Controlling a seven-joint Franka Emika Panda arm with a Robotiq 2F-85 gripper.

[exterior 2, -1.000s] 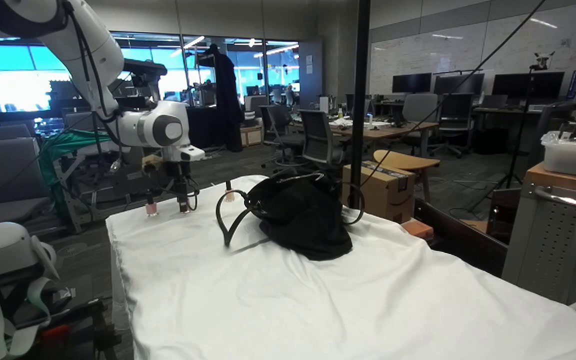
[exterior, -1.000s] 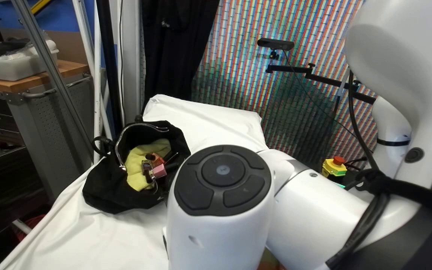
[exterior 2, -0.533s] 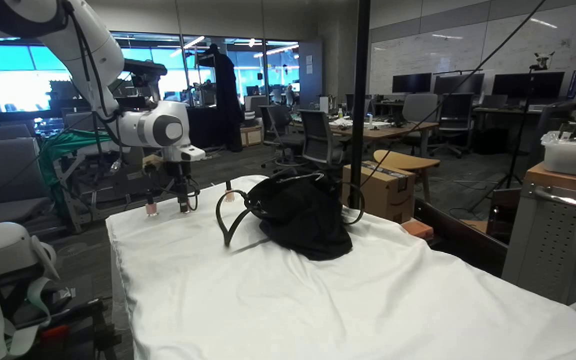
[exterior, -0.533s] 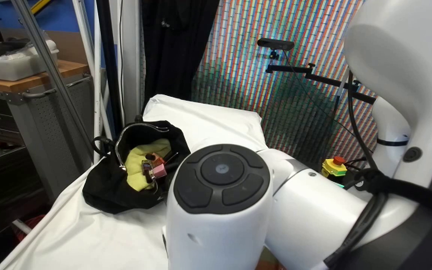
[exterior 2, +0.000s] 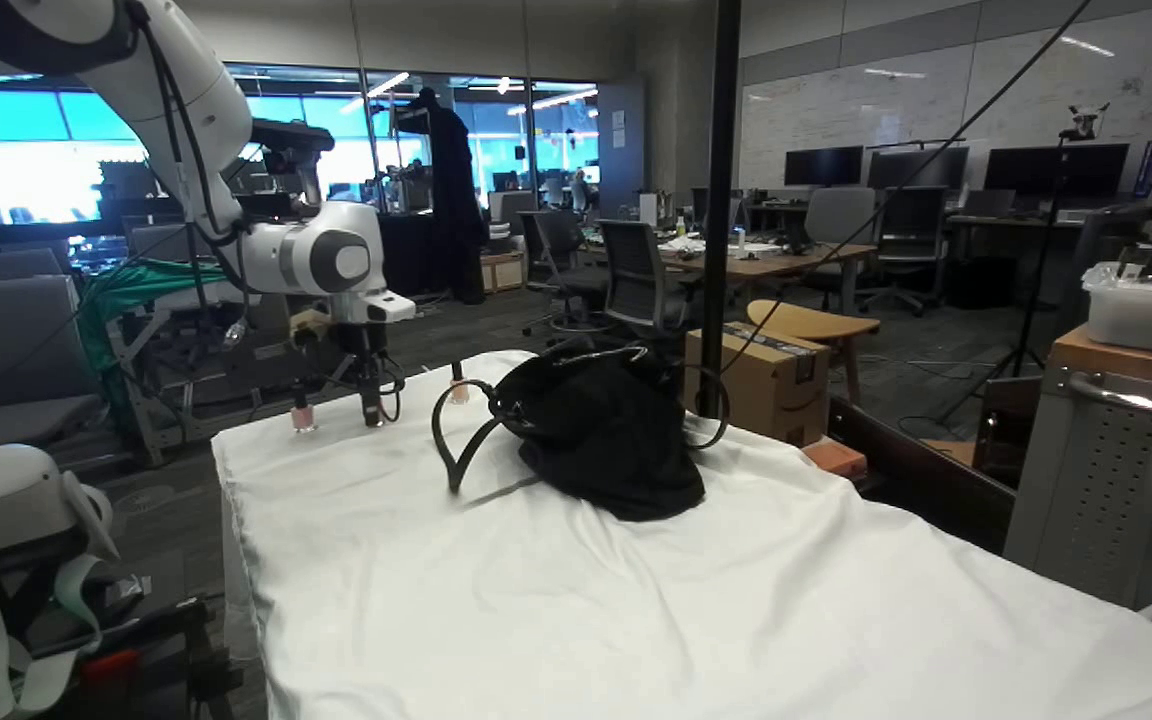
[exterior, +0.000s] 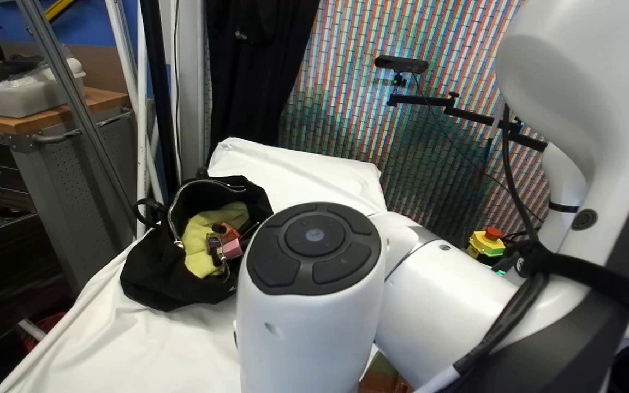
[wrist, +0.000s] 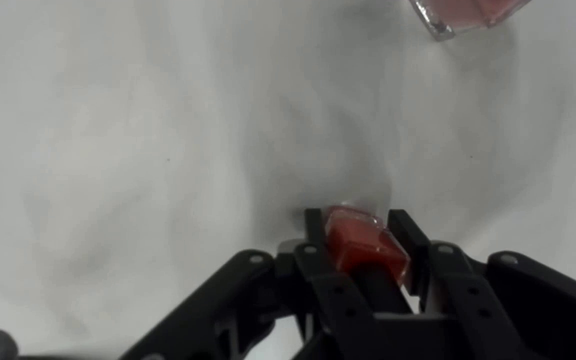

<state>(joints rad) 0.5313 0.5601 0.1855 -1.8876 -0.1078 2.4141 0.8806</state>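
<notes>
Between the black fingers of my gripper sits a small red nail polish bottle with a black cap. Both pads appear to touch its sides, and the bottle stands turned at an angle to them. A second bottle, pinkish red, is cut off by the top edge of the wrist view. In an exterior view the gripper is low at the white cloth, between a pink bottle and another dark-capped bottle. The arm hides the gripper in an exterior view, where the wrist housing is in front.
A black bag lies open on the white-covered table, with a yellow cloth and small items inside. Its strap loop reaches toward the gripper side. A black pole rises behind the bag.
The arm has shifted slightly, leftward and upward in an exterior view, a little rightward where the bottles show. My jaws have drawn closer together. Bag and standing bottles have not moved.
</notes>
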